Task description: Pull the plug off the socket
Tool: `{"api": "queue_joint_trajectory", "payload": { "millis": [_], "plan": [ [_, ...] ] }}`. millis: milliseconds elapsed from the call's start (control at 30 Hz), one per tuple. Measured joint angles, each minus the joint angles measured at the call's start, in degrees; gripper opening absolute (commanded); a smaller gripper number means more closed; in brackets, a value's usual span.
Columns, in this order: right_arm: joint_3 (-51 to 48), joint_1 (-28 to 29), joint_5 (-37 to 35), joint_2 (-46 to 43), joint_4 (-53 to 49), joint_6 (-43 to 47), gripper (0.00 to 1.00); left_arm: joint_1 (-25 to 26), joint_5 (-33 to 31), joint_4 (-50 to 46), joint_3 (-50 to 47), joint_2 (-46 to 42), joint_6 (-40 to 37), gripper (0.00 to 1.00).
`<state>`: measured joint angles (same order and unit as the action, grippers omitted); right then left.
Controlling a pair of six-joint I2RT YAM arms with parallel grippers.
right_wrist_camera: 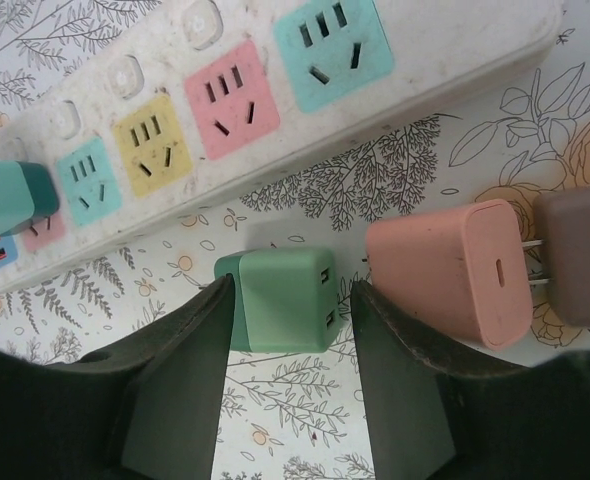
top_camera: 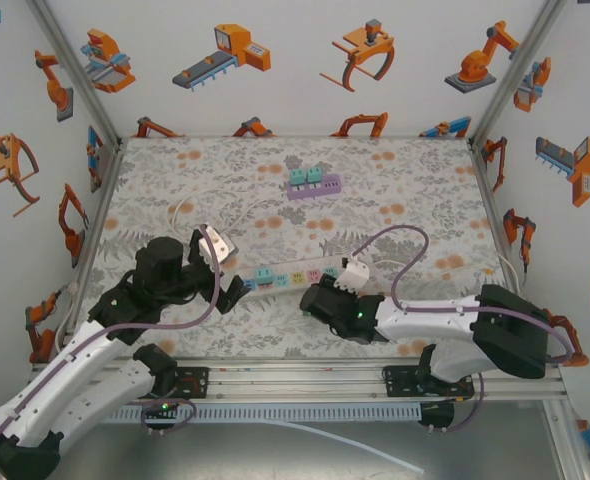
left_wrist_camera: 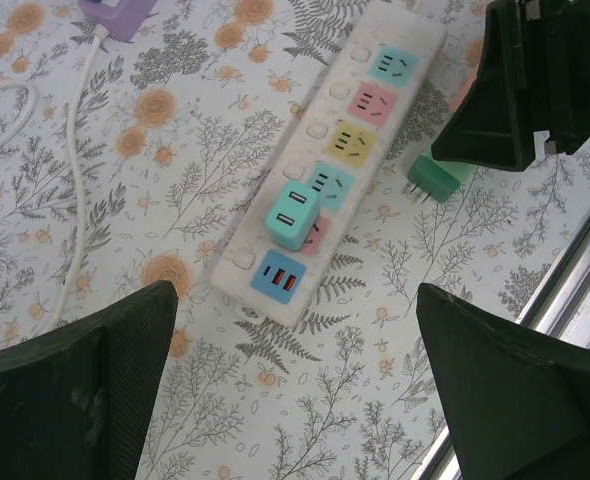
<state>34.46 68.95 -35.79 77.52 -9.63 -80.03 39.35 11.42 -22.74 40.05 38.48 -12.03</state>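
Note:
A white power strip (top_camera: 290,273) with coloured sockets lies across the middle of the table. A teal plug (left_wrist_camera: 293,215) sits in a socket near its left end. On the mat just in front of the strip lies a green plug (right_wrist_camera: 283,298), unplugged, below the jaws of my right gripper (right_wrist_camera: 293,290). The left finger is above the plug and a gap shows beside the right finger, so the gripper is open. My left gripper (left_wrist_camera: 295,300) hangs wide open over the strip's left end, holding nothing.
A pink plug (right_wrist_camera: 450,270) and a brown one (right_wrist_camera: 580,255) lie loose just right of the green plug. A purple strip (top_camera: 313,186) with teal plugs sits at the back. A white cable (left_wrist_camera: 70,200) runs on the left. The metal rail (top_camera: 305,378) borders the near edge.

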Motion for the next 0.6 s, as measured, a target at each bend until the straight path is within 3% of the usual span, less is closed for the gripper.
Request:
{"api": "queue_joint_trajectory", "payload": {
  "millis": [300, 600],
  "plan": [
    [0.68, 0.0, -2.95, -5.29, -0.87, 7.15, 0.49, 0.0, -7.93, -0.07, 0.35, 2.82, 4.96, 0.97],
    [4.28, -1.22, -5.95, -5.97, 6.91, 31.26, 0.59, -0.9, -18.67, -0.46, 0.68, 7.08, 14.82, 0.97]
  ]
}}
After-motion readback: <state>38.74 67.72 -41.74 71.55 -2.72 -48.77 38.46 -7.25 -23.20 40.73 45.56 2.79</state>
